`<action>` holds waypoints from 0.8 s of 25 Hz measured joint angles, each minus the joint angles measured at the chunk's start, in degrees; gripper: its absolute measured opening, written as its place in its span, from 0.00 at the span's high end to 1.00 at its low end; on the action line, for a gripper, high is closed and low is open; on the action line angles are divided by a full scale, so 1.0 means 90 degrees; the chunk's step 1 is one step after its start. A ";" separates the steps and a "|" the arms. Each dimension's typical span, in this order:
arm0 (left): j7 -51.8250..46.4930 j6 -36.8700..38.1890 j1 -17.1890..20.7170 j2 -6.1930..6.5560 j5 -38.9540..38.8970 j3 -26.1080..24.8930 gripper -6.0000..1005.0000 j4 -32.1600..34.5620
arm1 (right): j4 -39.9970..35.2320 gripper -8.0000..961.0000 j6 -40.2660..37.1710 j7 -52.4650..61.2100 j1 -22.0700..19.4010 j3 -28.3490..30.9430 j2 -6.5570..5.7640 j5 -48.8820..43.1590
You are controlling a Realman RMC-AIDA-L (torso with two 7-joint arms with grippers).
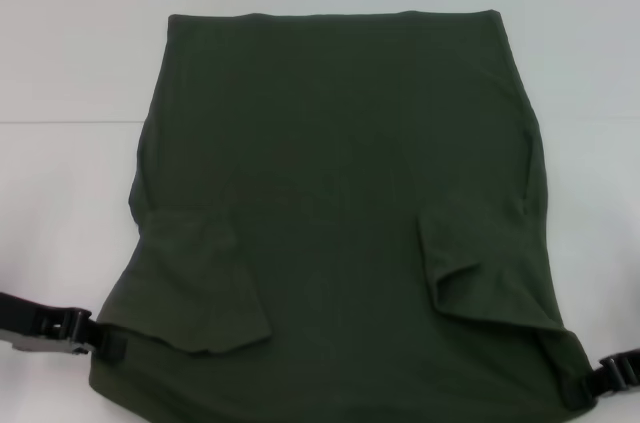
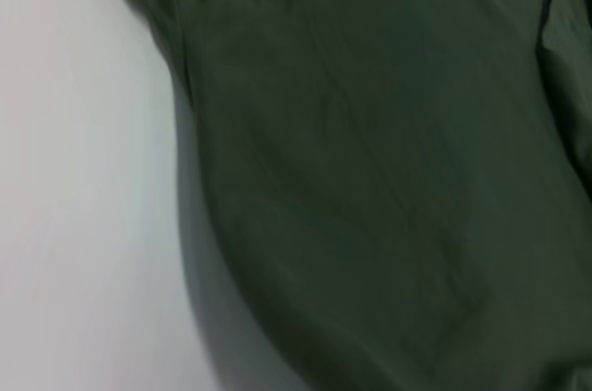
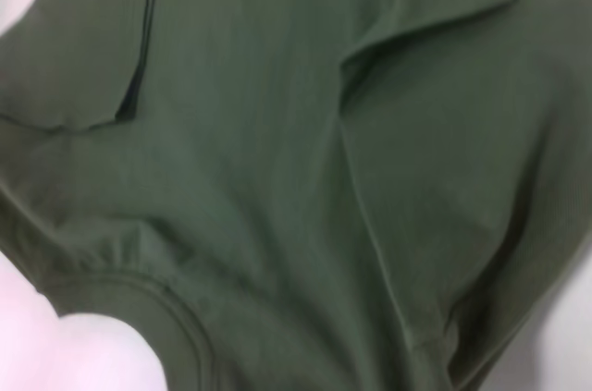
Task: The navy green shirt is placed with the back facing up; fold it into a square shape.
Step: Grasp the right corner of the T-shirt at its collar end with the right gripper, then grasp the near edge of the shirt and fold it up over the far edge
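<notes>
The navy green shirt (image 1: 340, 193) lies spread on the white table (image 1: 60, 63), plain side up, hem at the far edge. Both short sleeves are folded inward, one (image 1: 205, 283) on the left and one (image 1: 480, 263) on the right. At the near left corner my left gripper (image 1: 108, 341) is shut on the shirt's edge. My right gripper (image 1: 580, 388) is shut on the near right corner, which is drawn out to a point. Dark cloth (image 2: 388, 178) fills most of the left wrist view. The right wrist view shows cloth (image 3: 296, 178) and the collar seam (image 3: 176, 317).
White table surface (image 2: 74, 178) surrounds the shirt on the left, right and far sides. A faint seam (image 1: 70, 122) crosses the table on the left. Nothing else stands on it.
</notes>
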 joint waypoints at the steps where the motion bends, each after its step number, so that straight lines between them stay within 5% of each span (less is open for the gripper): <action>1: 0.0001 0.0091 0.0000 0.0021 0.0000 0.0000 0.97 -0.0002 | 0.0018 0.96 -0.0060 -0.0049 -0.0003 -0.0012 -0.0029 -0.0003; 11: 0.0058 0.1231 -0.0028 0.0278 0.0076 0.0170 0.97 -0.0536 | 0.0056 0.96 -0.0713 -0.0767 0.0066 -0.0441 -0.0064 -0.0021; 20: 0.0149 0.1958 -0.0057 0.0326 0.0567 0.0313 0.97 -0.0675 | 0.0060 0.96 -0.1221 -0.1254 0.0139 -0.0997 -0.0097 -0.0032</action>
